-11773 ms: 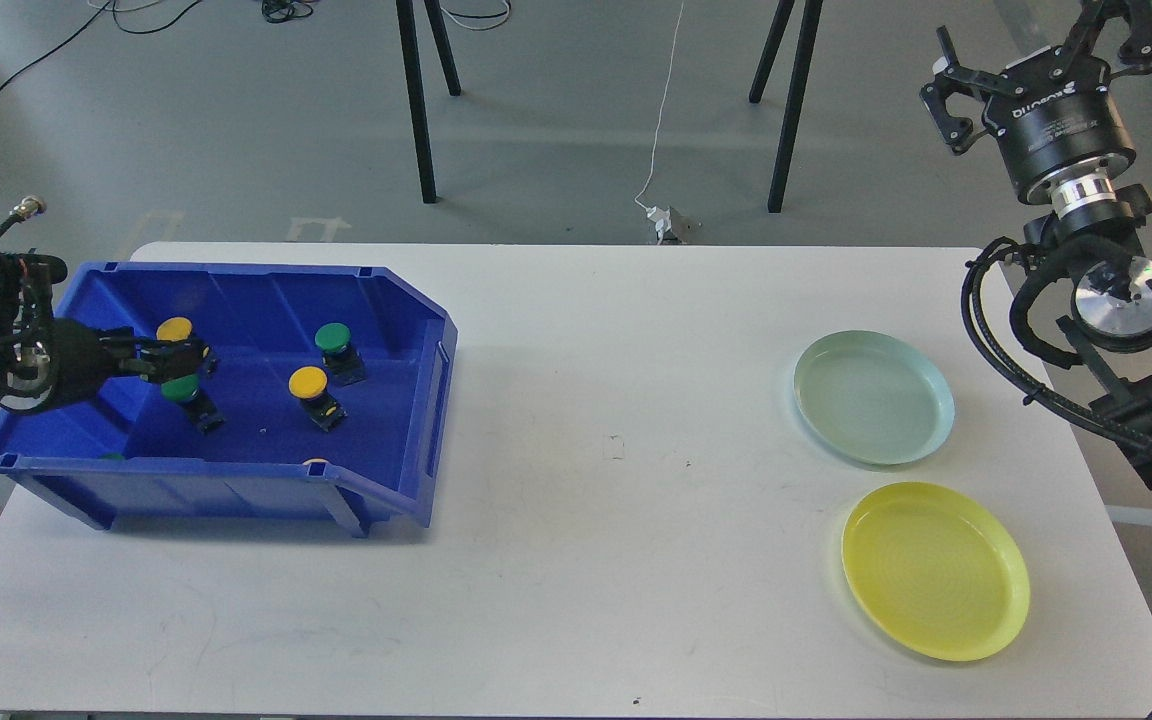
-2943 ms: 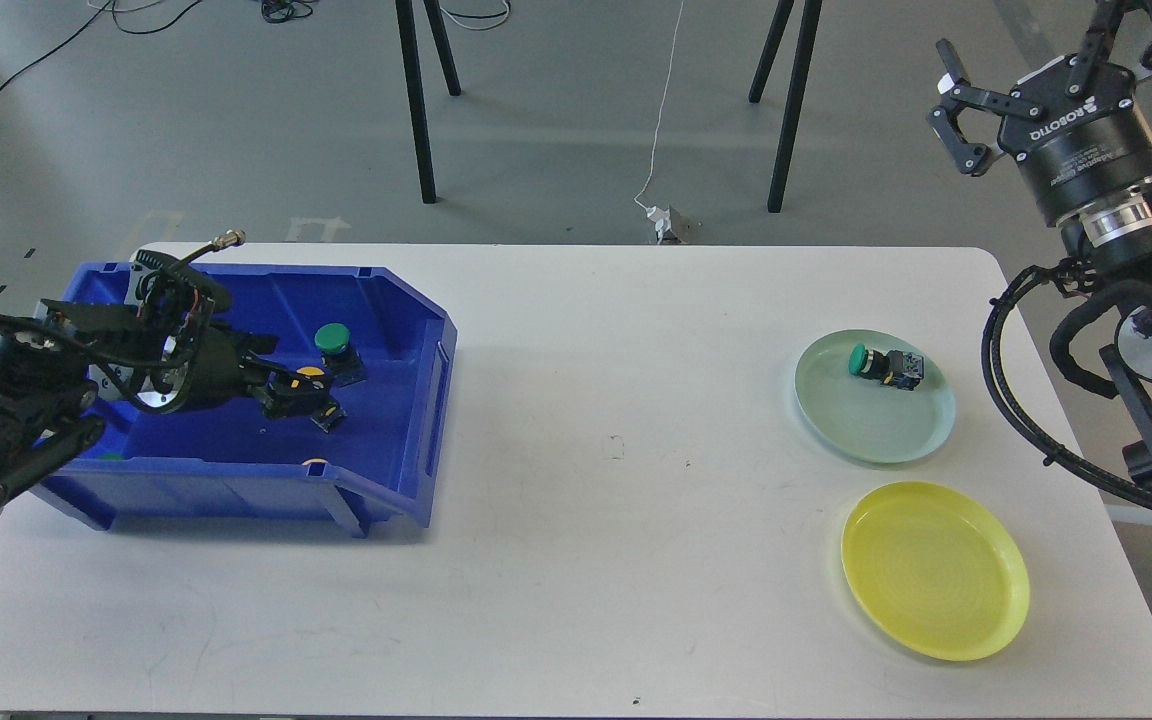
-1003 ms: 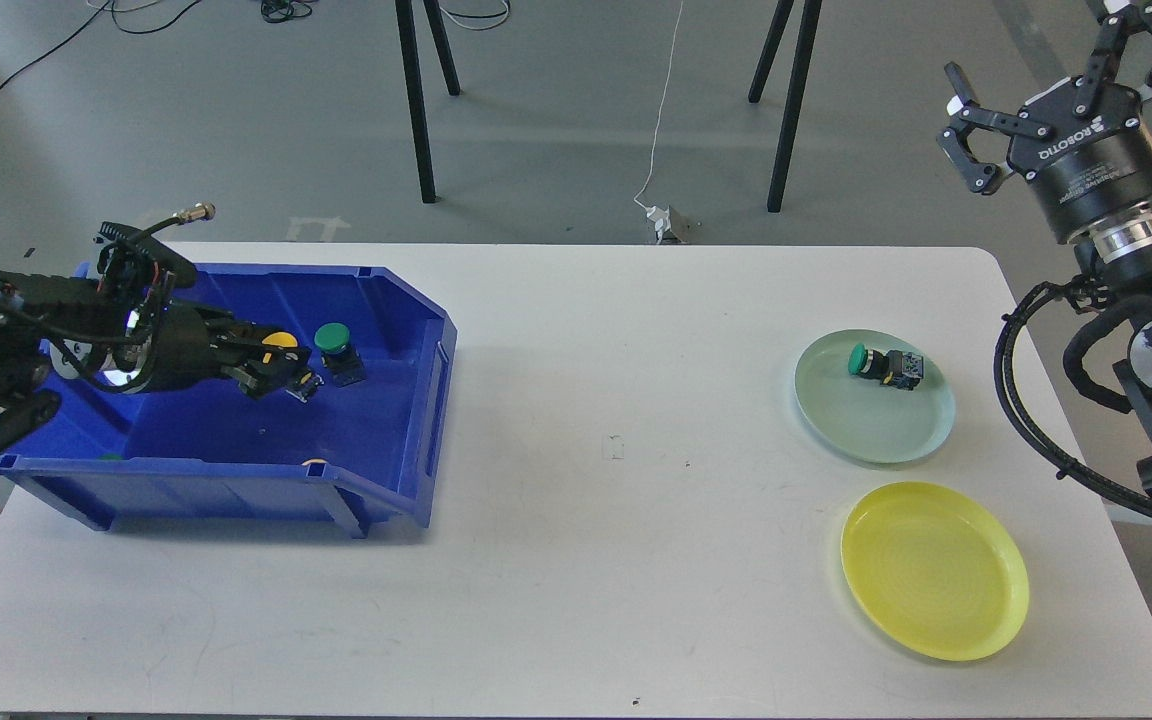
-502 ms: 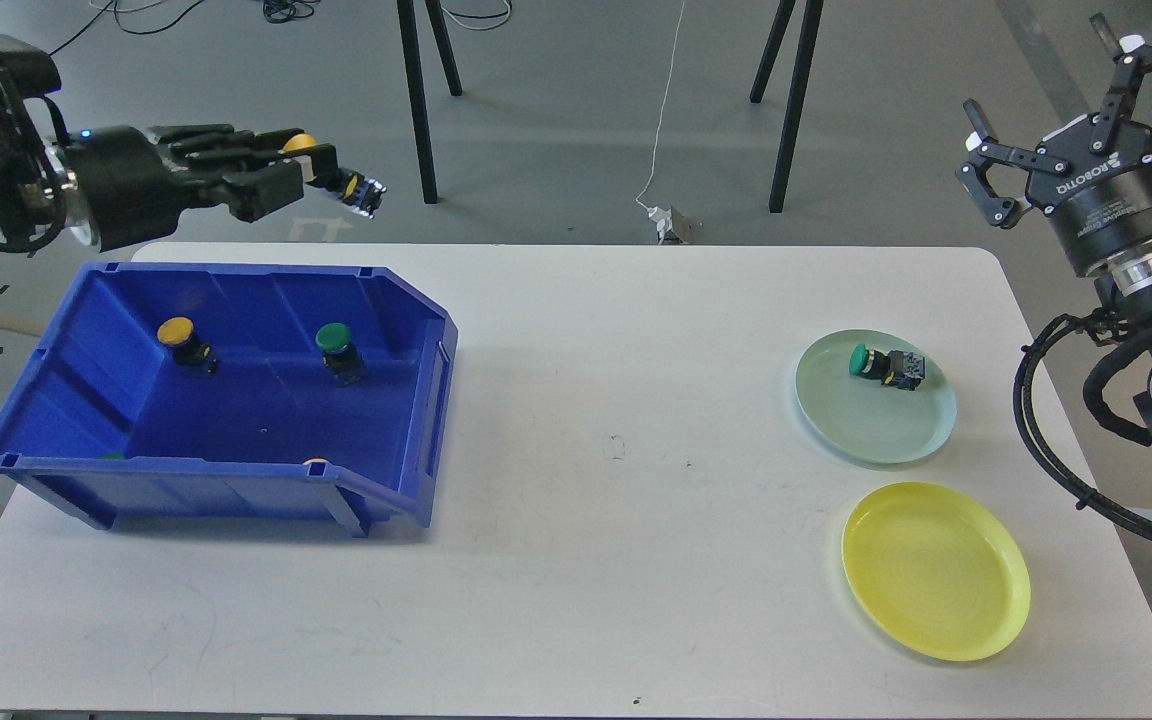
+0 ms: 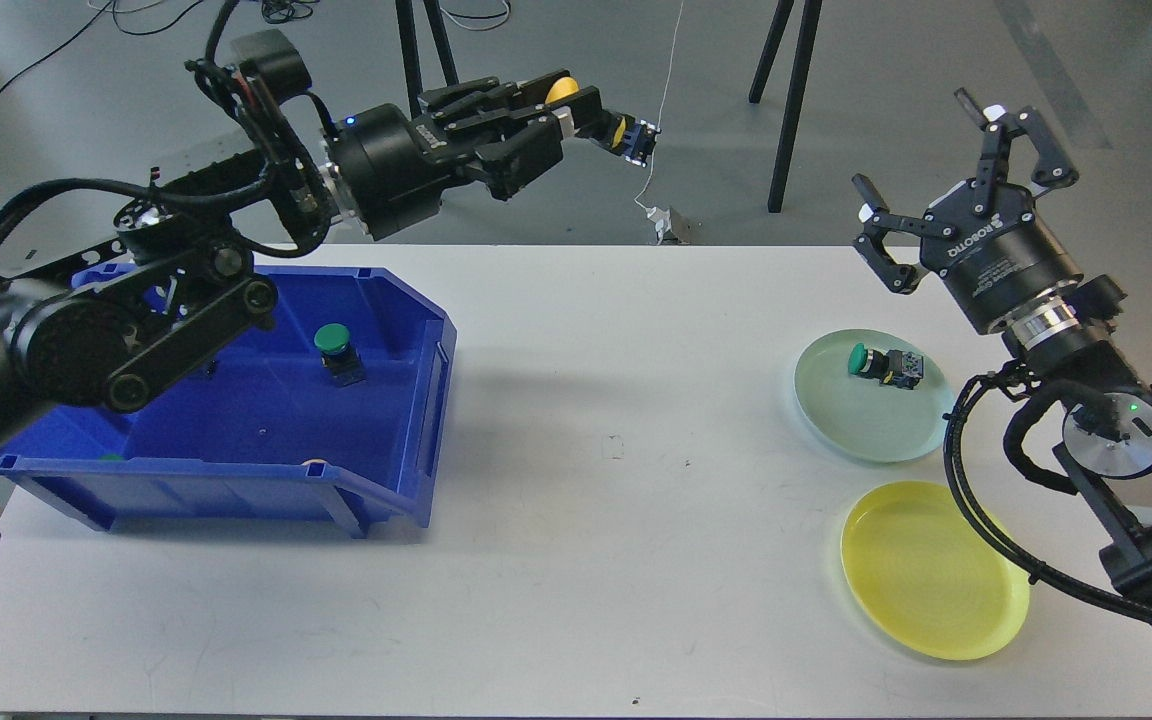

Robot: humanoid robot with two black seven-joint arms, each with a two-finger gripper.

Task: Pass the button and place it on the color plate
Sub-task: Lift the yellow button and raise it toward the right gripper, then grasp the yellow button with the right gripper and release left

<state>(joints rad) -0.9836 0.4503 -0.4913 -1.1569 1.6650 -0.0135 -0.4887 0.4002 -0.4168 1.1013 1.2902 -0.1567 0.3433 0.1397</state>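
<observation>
My left gripper (image 5: 576, 112) is shut on a yellow button (image 5: 608, 122) and holds it high above the table's far edge, near the middle. My right gripper (image 5: 946, 165) is open and empty, raised above the pale green plate (image 5: 861, 425). A green button (image 5: 880, 364) lies on its side on that plate. The yellow plate (image 5: 931, 575) in front of it is bare. A green button (image 5: 337, 350) stands in the blue bin (image 5: 236, 470). My left arm hides the bin's far left part.
The white table (image 5: 586, 520) holds the bin at the left and the two plates at the right. Black stand legs (image 5: 416, 90) and cables lie on the floor behind the table.
My left gripper has swung right with the yellow button, from above the bin to above the table's far middle. My right gripper has come left and lower, toward the green plate.
</observation>
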